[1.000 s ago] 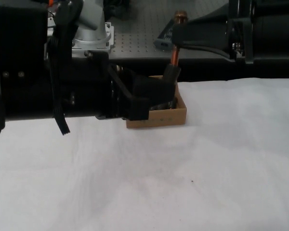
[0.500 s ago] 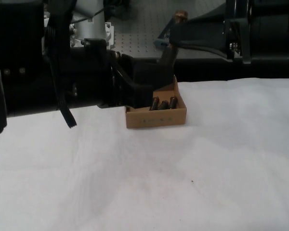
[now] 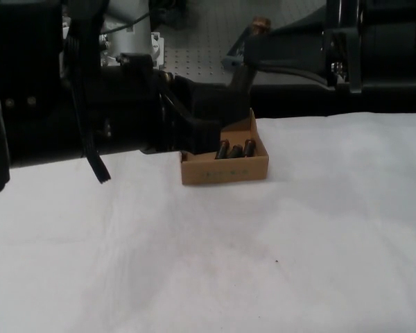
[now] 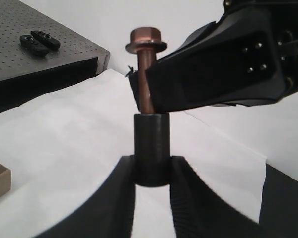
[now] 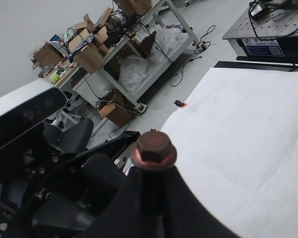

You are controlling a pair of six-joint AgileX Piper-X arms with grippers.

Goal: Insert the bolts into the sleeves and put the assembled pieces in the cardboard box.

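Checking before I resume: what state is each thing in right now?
sleeve: upright, gripped at its lower end.
bolt: upright, tip at the sleeve's mouth, shank mostly exposed.
left tool: shut on sleeve.
right tool: shut on bolt.
cardboard box: open, three assembled pieces inside.

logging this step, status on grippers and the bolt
Left gripper shut on sleeve, upright. Right gripper shut on bolt, tip at sleeve mouth, shank mostly out. Cardboard box holds three pieces; nothing blocking the bolt.

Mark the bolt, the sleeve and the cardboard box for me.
bolt (image 4: 146, 40): left wrist view, on its flanged head.
sleeve (image 4: 151, 147): left wrist view, on its side wall.
cardboard box (image 3: 225, 171): high view, on its front wall.
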